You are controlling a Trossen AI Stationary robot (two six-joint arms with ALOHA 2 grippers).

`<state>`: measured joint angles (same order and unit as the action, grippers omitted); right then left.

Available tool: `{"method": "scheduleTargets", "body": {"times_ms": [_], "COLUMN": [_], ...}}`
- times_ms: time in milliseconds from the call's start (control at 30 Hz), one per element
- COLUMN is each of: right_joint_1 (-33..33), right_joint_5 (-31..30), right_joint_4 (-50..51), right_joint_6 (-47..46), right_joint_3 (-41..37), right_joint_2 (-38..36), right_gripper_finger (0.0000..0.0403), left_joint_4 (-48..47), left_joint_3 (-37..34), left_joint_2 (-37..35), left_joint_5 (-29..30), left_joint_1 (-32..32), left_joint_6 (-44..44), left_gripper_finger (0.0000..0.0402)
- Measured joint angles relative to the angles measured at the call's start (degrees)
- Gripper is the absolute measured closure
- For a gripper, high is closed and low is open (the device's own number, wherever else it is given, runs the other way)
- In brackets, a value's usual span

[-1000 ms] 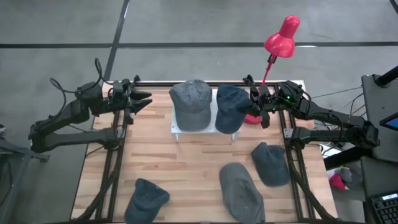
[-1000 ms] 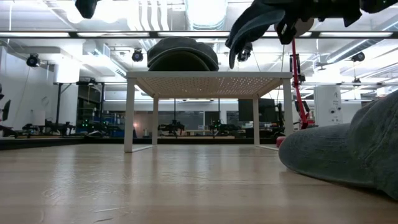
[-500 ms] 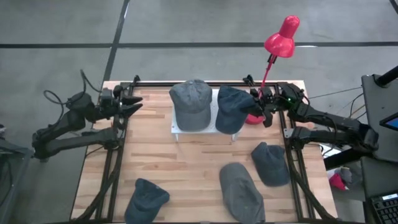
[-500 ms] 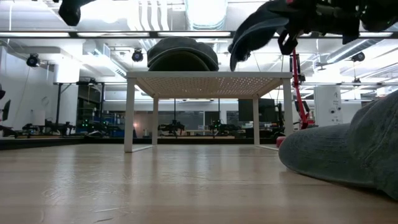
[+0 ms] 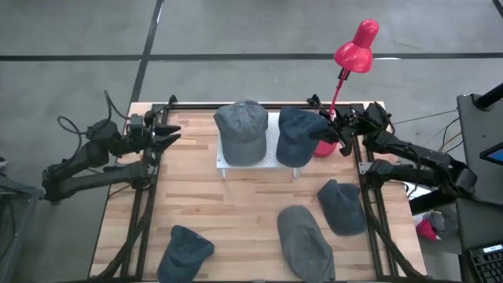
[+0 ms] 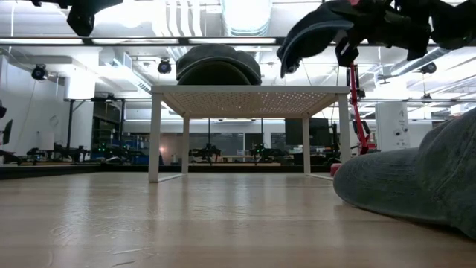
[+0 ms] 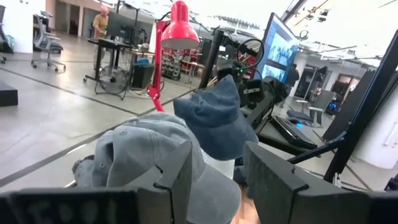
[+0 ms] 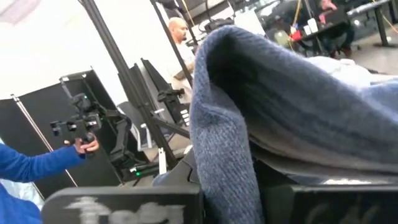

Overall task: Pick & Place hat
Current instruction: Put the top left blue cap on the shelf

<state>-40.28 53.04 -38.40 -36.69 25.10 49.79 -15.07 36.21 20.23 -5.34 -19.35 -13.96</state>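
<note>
Since a second ago my right gripper [image 5: 336,130] has been drawing back toward the frame's right, pinching the soft dark blue denim cap [image 5: 297,134] by the side of its crown above the white perforated stand [image 5: 222,159], beside the rounded grey cap [image 5: 241,130]. My left gripper [image 5: 171,130], fingers apart, is hanging at upper left over bare wood.

A grey concrete floor [image 5: 236,27] crossed by dark lines surrounds the wooden table [image 5: 236,212], a red desk lamp [image 5: 355,47] stands at its far right corner, and ceiling light strips [image 6: 149,41] run across the lab beyond.
</note>
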Motion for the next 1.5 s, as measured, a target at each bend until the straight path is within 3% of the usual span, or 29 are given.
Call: {"method": "scheduleTargets", "body": {"times_ms": [200, 600, 1500], "right_joint_1": [-0.18, -5.07, -6.52], "right_joint_5": [1.08, 13.25, 14.57], "right_joint_4": [-1.00, -4.23, -3.89], "right_joint_6": [0.54, 0.66, -3.35], "right_joint_3": [0.28, 5.87, 6.99], "right_joint_2": [4.02, 15.31, 25.71], "right_gripper_finger": [0.0390, 0.0390, 0.0390], "left_joint_4": [-1.04, -1.38, -1.27], "left_joint_3": [0.00, 0.00, 0.00], "left_joint_2": [0.02, 0.04, 0.04], "left_joint_5": [-0.02, -0.02, 0.00], "left_joint_1": [0.01, 0.02, 0.02], "left_joint_6": [0.00, -0.81, -1.68], "left_gripper_finger": [0.0257, 0.0257, 0.0257]}}
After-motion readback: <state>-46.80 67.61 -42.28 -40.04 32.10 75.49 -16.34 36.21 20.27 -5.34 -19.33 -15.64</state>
